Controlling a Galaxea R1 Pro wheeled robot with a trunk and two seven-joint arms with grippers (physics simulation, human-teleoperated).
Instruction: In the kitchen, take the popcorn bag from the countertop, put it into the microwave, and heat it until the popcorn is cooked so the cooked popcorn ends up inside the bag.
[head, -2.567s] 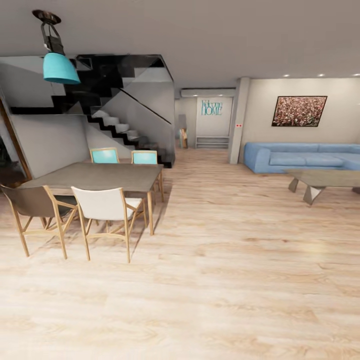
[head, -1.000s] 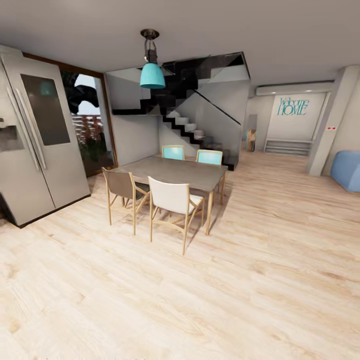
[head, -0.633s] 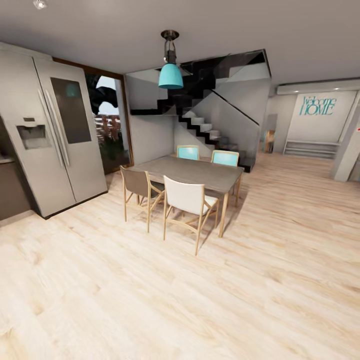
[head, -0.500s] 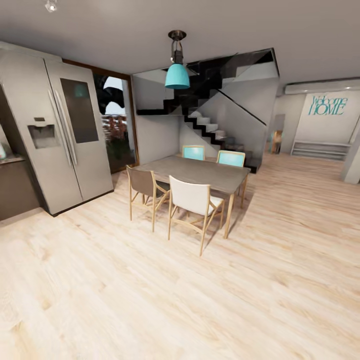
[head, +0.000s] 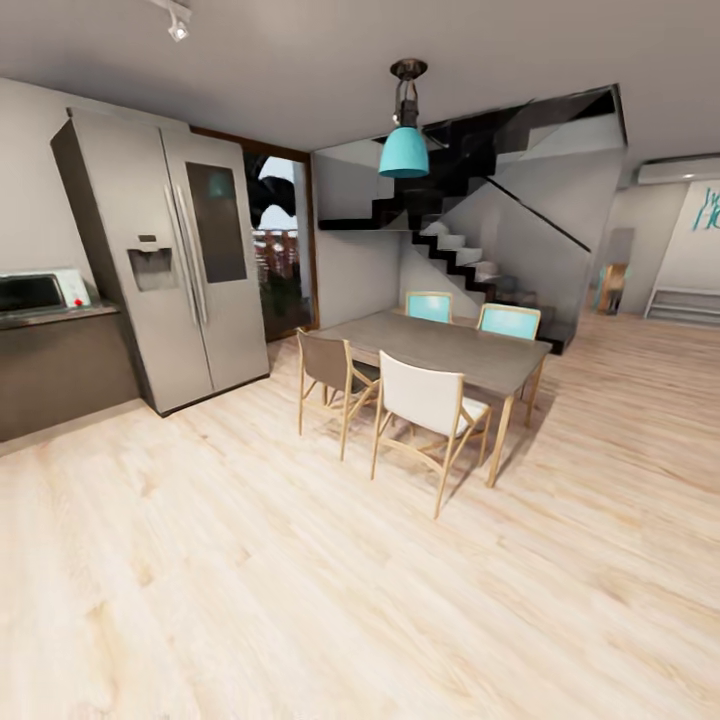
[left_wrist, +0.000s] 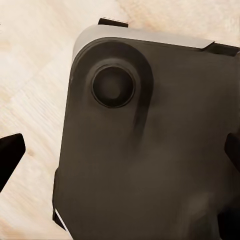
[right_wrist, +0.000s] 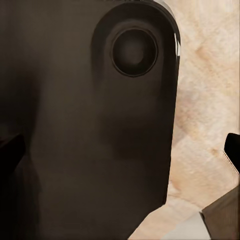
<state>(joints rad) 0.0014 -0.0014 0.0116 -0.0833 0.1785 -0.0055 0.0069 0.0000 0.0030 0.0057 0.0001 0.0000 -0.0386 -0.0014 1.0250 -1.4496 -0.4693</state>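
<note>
Four chairs and the dining table (head: 440, 345) sit further right in the head view than half a second ago, so the camera has swung left. That swing has brought the microwave (head: 40, 291) into sight at the left edge, standing on a dark surface (head: 60, 318) beside the fridge (head: 170, 255). The popcorn bag cannot be made out. I judge the robot is on its approach to the kitchen, with the pickup not begun.

Left wrist view: dark robot body (left_wrist: 145, 140) over wooden floor (left_wrist: 30, 75); black finger tips at both edges suggest the fingers are apart.

Right wrist view: much the same, fingers apparently spread and holding nothing.
</note>
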